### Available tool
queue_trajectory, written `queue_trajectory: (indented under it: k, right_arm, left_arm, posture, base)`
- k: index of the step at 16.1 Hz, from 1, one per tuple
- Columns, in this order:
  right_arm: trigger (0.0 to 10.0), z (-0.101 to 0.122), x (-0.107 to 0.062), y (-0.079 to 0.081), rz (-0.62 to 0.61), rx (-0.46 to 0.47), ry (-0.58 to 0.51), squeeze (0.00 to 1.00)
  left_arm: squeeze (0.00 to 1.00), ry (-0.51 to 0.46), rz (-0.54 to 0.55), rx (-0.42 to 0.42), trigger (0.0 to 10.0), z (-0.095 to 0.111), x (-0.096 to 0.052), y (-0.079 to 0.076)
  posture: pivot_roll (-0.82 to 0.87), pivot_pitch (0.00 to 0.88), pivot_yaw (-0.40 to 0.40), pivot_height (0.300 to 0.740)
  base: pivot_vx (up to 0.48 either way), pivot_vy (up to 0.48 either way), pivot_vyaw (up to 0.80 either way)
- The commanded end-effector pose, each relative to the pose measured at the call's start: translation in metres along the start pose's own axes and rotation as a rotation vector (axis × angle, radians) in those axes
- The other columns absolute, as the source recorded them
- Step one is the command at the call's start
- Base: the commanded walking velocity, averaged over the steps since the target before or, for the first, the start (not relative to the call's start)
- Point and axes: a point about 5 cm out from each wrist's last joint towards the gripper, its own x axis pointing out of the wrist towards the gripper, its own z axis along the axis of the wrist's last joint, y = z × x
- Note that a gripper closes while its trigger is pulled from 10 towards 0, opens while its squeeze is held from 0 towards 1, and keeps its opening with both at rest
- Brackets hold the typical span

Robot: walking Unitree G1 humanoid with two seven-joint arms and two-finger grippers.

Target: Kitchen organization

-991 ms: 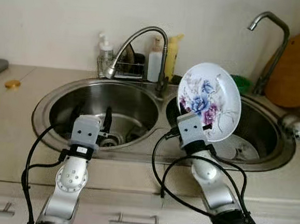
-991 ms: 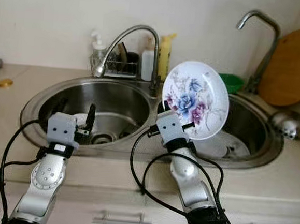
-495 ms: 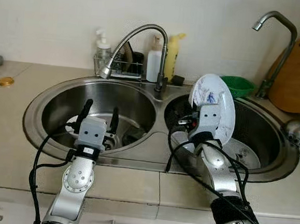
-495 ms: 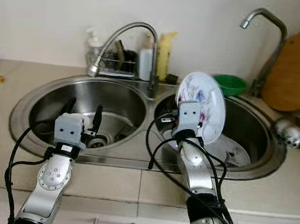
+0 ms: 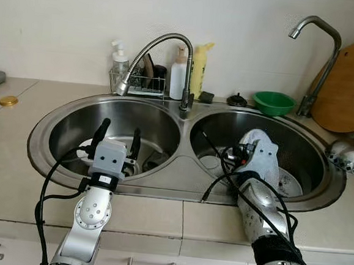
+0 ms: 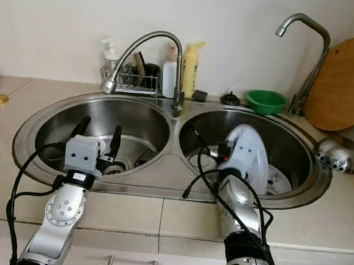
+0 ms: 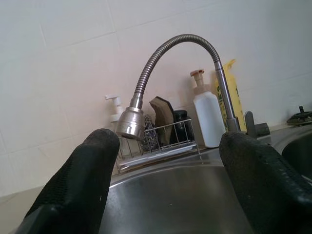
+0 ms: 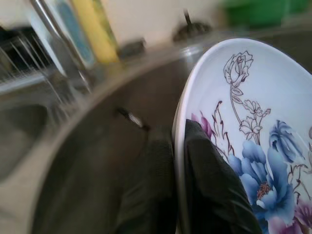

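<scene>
Stainless steel dominates: the double sink (image 5: 180,169) is the landmark, set into a pale surface (image 5: 9,156) with drawer handles just below its front edge. Nearest the sink's front rim, the left hand (image 5: 116,141) hovers over the left basin with its fingers spread and nothing between them; its wrist view looks between the black fingertips (image 7: 92,165) toward the flexible faucet (image 5: 156,51) at the sink's back. Over the right basin, the right hand (image 8: 178,165) is clamped on the rim of the floral plate (image 8: 253,146), one finger on each face, and the plate (image 5: 260,160) stands nearly on edge low inside that basin, above another round dish lying on the basin floor (image 5: 289,184). Whether the plate touches anything beneath it cannot be told. Judging from this, the plate appears nearly placed in the right basin, with release left to do. Behind the sink stand a wire caddy (image 5: 141,80), a pump bottle (image 5: 120,60), a white bottle (image 5: 177,77), a yellow bottle (image 5: 199,70), a green bowl (image 5: 274,103), a second tap (image 5: 321,58) and a wooden board (image 5: 352,85).
</scene>
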Motion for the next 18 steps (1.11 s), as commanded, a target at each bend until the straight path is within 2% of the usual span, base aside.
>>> queue_trajectory:
  k: [1,2,3,7,11,12,16,17,18]
  right_arm:
    - [10.0,0.002,0.002,0.000,-0.005,0.013,0.009,0.00]
    - [10.0,0.002,0.001,-0.001,-0.011,0.022,0.010,0.10]
    - [10.0,0.001,0.001,-0.005,-0.038,0.025,0.015,1.00]
    - [10.0,0.006,0.000,-0.011,-0.068,-0.018,-0.014,1.00]
    - [10.0,0.024,-0.003,0.004,0.021,-0.180,-0.122,1.00]
    - [10.0,0.031,-0.007,0.010,0.050,-0.241,-0.185,1.00]
    - [10.0,0.049,-0.018,0.025,0.115,-0.382,-0.356,1.00]
    - [10.0,0.051,-0.020,0.028,0.124,-0.399,-0.384,0.89]
    - [10.0,0.057,-0.025,0.031,0.134,-0.424,-0.444,0.00]
  left_arm:
    - [0.00,0.017,-0.003,0.004,10.0,-0.003,-0.001,0.000]
    - [0.00,0.018,-0.004,0.004,10.0,-0.003,-0.001,0.000]
    - [0.00,0.020,-0.004,0.004,10.0,-0.004,-0.001,0.000]
    - [0.00,0.024,-0.006,0.003,10.0,-0.005,-0.001,0.000]
    - [0.00,0.025,-0.008,0.003,10.0,-0.005,-0.001,-0.001]
    - [0.00,0.023,-0.010,0.000,10.0,-0.005,-0.001,-0.001]
    - [0.00,0.019,-0.025,-0.032,10.0,-0.004,-0.003,-0.005]
    - [0.00,0.016,-0.023,-0.035,10.0,-0.004,-0.003,-0.004]
    - [0.00,0.010,-0.019,-0.035,10.0,-0.003,-0.003,-0.004]
  posture:
    - [0.02,0.000,-0.011,0.740]
    - [0.02,0.000,-0.011,0.740]
    - [0.02,0.000,-0.010,0.740]
    - [0.01,0.000,-0.008,0.740]
    - [0.01,0.000,-0.008,0.740]
    - [0.01,0.000,-0.008,0.740]
    - [0.01,0.000,-0.007,0.740]
    - [0.01,0.000,-0.007,0.740]
    - [0.01,0.000,-0.006,0.740]
  base:
    - [0.000,0.000,0.00]
    - [0.000,0.000,0.00]
    - [0.000,0.000,0.00]
    - [0.000,0.000,0.00]
    - [0.000,0.000,0.00]
    - [0.000,0.000,0.00]
    - [0.000,0.000,0.00]
    - [0.000,0.000,0.00]
    - [0.000,0.000,0.00]
